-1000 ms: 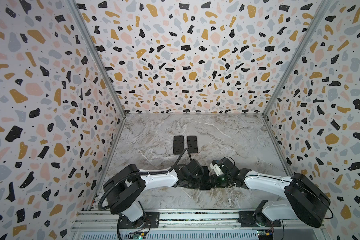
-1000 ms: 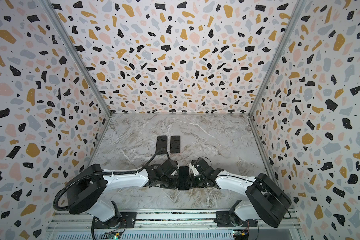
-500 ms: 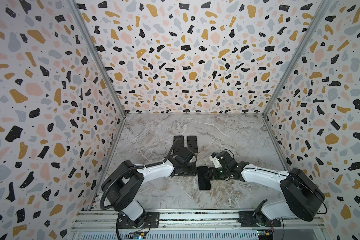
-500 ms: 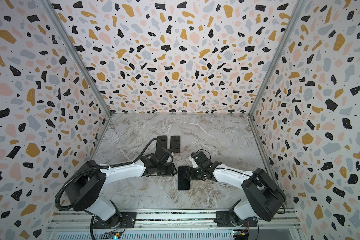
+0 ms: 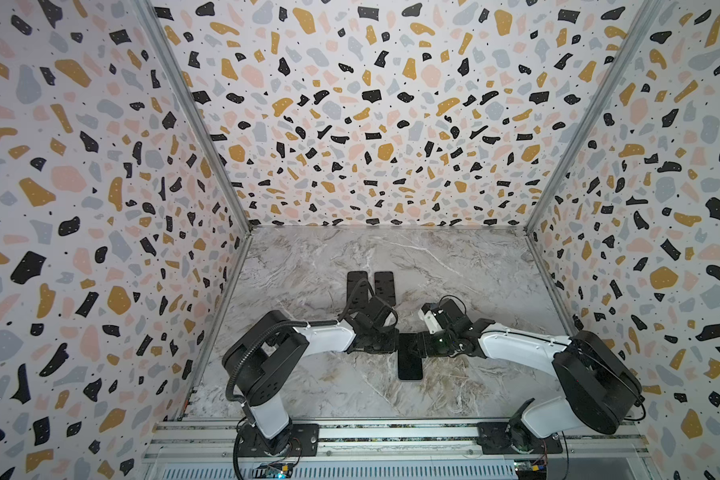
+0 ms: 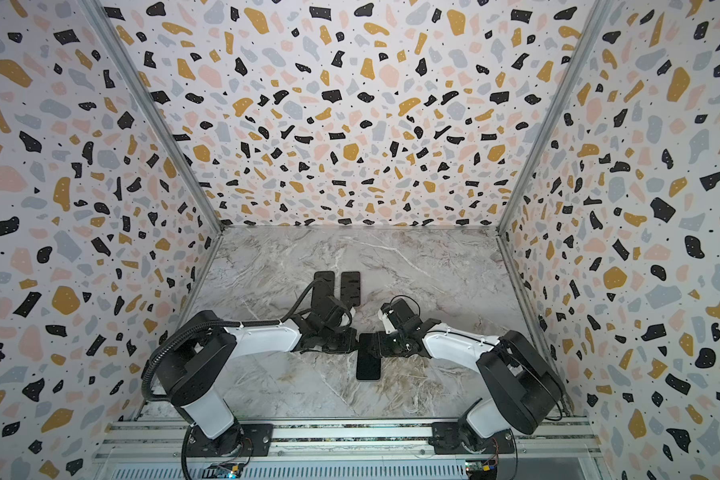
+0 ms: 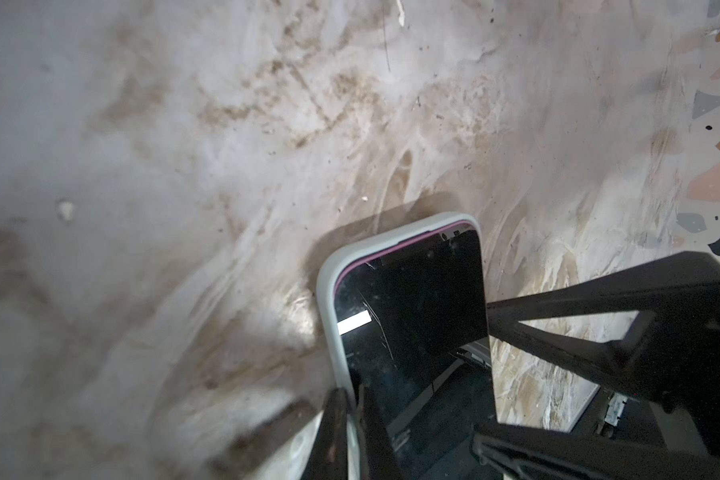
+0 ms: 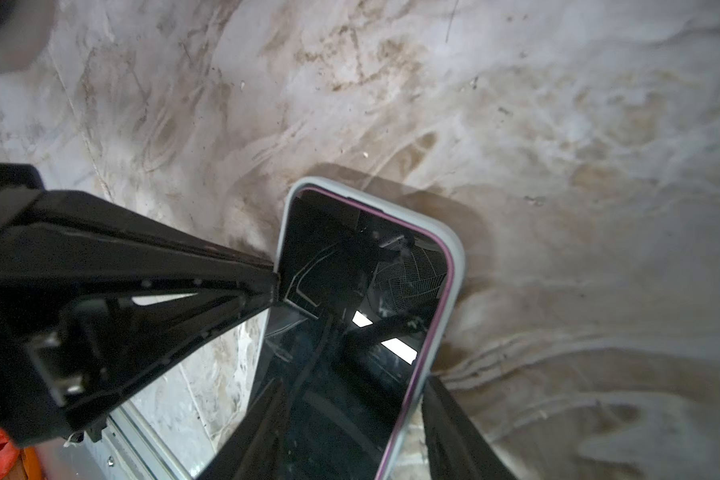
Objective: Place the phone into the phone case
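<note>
My left hand [image 7: 351,392] back, clenched on case [image 7: 327,299] rim; right hand [image 8: 352,386] straddles phone [image 8: 329,266], grip unclear. Phone looks seated, nearly done.

The phone [image 5: 410,361] lay flat on the desk [image 5: 474,282], inside the phone case [image 7: 329,291], whose rim ran round the phone's end and along one long side in the left wrist view. The left end effector [image 5: 391,344] sat against the phone's left edge, at its far half, and the right end effector [image 5: 424,345] sat against its right edge opposite. Behind the phone and slightly to its left, well apart from it, the left plate [image 5: 355,279] and the right plate [image 5: 383,286] lay side by side. In front of the phone ran the rail [image 5: 391,434], carrying the left arm's base [image 5: 275,436] to the phone's left and the right arm's base [image 5: 516,436] to its right.
</note>
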